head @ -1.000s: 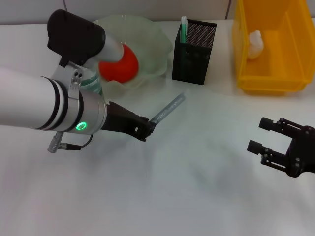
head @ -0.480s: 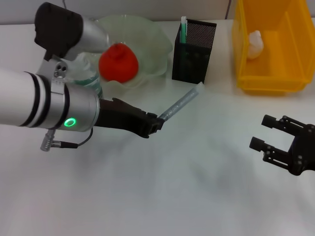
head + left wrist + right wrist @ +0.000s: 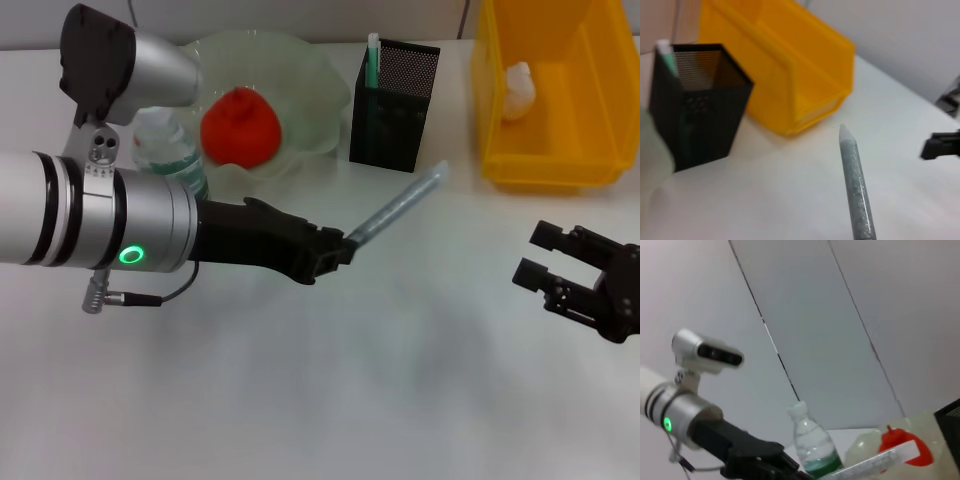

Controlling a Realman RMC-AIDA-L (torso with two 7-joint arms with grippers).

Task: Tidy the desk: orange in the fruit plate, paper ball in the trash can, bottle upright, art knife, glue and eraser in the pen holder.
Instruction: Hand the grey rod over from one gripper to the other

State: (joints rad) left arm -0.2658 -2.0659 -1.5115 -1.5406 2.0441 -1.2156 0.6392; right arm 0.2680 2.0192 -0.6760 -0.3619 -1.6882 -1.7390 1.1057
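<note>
the left arm point(image 3: 90, 215) hides part of the bottle point(image 3: 165, 155) and the near-left rim of the fruit plate point(image 3: 300, 80). the trash can point(image 3: 550, 150) runs off the top and right edges. the right gripper point(image 3: 560, 280) is cut by the right edge. the stick's point(image 3: 856, 190) lower end leaves the left wrist view.

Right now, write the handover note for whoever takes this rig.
Left gripper: shut on a grey stick, held above the table in front of the pen holder.
Right gripper: open, empty, low at the right, in front of the trash can.
Done: orange in the fruit plate; bottle upright beside the plate; a white paper ball in the trash can; a green-and-white item already in the pen holder.
Left: drop the stick into the pen holder. Eraser not in view.
</note>
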